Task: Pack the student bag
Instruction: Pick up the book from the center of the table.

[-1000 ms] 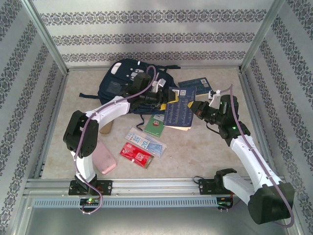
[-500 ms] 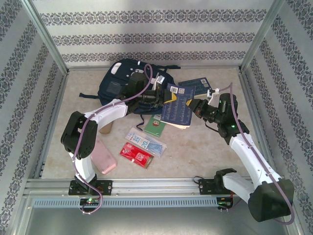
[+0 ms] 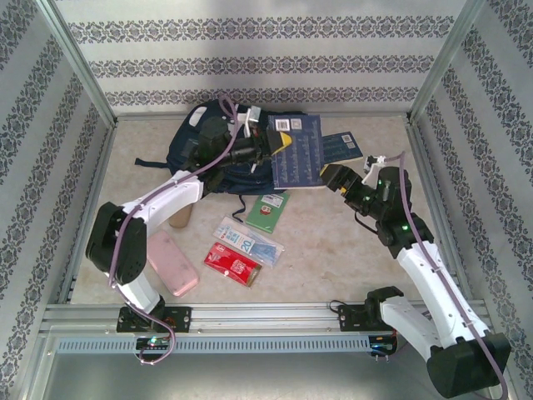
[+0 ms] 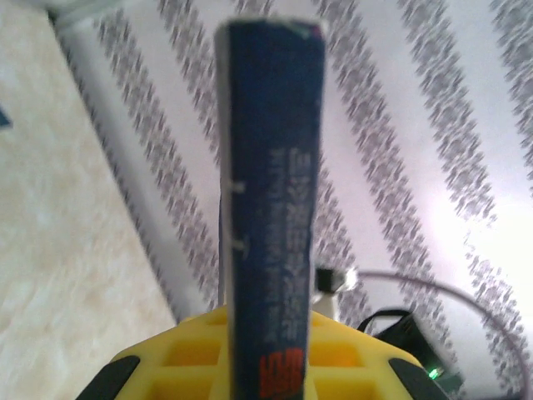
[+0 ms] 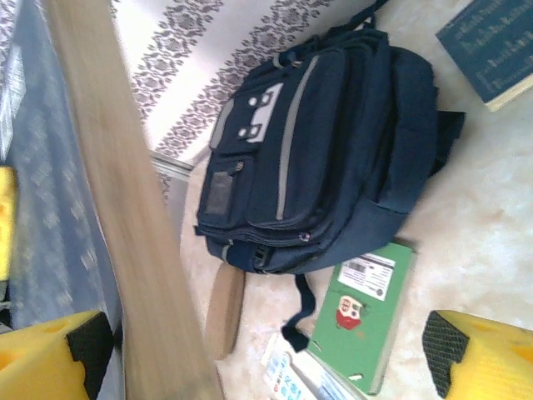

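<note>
Nearest, the flat pink rectangular case (image 3: 171,265), the red printed packet (image 3: 231,263) and the thin green booklet (image 3: 268,212) are left lying untouched on the beige counter (image 3: 333,267). Further in, the right pincer (image 3: 333,177) is seen released. Its yellow jaws are spread wide and parted from the large navy-blue book with pale lettering (image 3: 298,154), whose page edge is seen just beside one jaw in the right wrist view. The book is carried by the left pincer (image 3: 268,143) alone, clenched on the spine edge and held clear of the counter. Farthest back, the student bag (image 3: 185,154), a big navy-blue fabric backpack with grey-white patches, is found near the rear wall, just left of the raised book.

A hand-over is judged to be completed, so the book can next be brought to the bag's opening. Compared with a second ago, the book has been given up by the right pincer, lifted from mid-counter and carried toward the back. The green booklet has been more fully uncovered.
</note>
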